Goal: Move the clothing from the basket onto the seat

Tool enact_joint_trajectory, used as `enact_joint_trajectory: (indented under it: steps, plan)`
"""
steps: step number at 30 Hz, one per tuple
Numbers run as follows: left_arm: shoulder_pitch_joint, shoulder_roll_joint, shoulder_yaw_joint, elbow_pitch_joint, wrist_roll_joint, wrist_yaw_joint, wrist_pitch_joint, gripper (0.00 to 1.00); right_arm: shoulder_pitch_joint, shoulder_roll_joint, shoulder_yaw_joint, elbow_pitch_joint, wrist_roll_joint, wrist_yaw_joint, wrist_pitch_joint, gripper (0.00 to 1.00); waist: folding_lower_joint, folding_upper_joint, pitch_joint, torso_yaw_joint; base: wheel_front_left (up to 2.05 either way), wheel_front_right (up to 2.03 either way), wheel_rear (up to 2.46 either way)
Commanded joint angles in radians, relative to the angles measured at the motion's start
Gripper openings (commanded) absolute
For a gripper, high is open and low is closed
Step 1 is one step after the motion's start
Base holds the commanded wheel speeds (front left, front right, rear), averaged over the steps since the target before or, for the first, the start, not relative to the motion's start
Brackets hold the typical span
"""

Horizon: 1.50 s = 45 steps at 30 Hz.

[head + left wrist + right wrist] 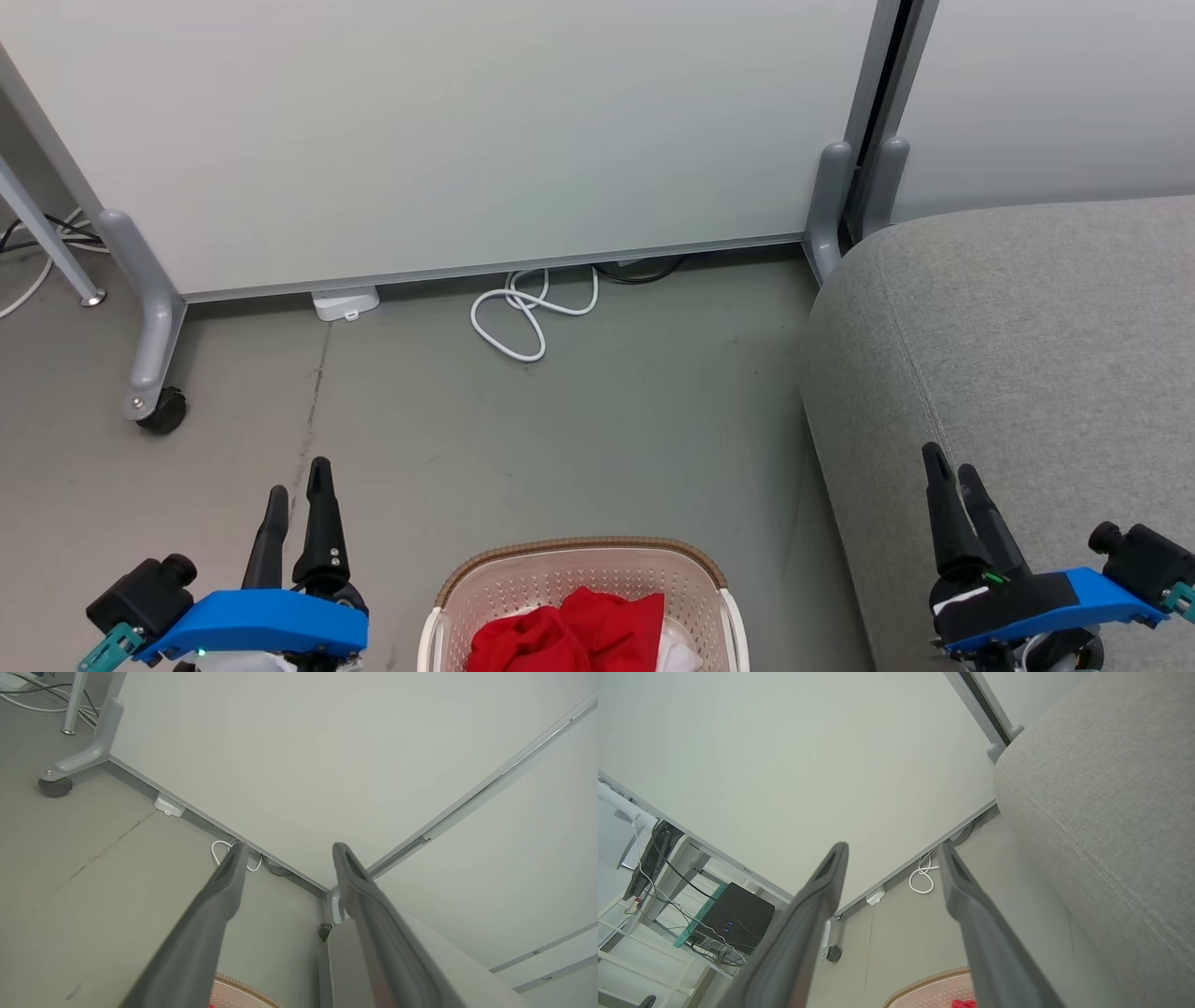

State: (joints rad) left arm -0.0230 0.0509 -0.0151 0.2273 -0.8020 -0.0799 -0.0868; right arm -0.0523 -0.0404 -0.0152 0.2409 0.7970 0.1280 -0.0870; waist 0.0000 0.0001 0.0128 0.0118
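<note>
The crumpled red fabric clothing (579, 630) lay heaped in the cream perforated plastic basket (583, 549), between the two pairs of jaws and behind their tips; both pairs stood parted, holding nothing; the grey woven seat (1027, 327) spread beneath the right jaws; the cloth, probably light and limp, looked best pinched at a raised fold.
</note>
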Motion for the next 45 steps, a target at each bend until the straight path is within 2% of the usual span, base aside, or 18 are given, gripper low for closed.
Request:
enact_joint_trajectory:
  steps: [1,23,45]
  plan:
    - [-0.007,0.006,-0.004,-0.016,0.039,0.001,-0.011,1.0,-0.006,-0.007,0.003,-0.009,-0.036,0.002,-0.011,1.0,0.0,-0.0001,0.001,0.001,0.0,0.0,0.0]
    - [0.01,0.011,-0.036,-0.002,0.313,0.003,-0.073,1.0,-0.006,-0.01,0.012,0.017,-0.288,0.003,-0.064,1.0,0.0,-0.0001,0.002,0.012,0.0,0.0,0.0]
    - [0.016,0.01,-0.057,0.043,0.494,0.007,-0.122,1.0,-0.002,-0.011,0.009,0.032,-0.49,0.003,-0.095,1.0,0.0,-0.0001,-0.001,0.018,0.0,0.0,0.0]
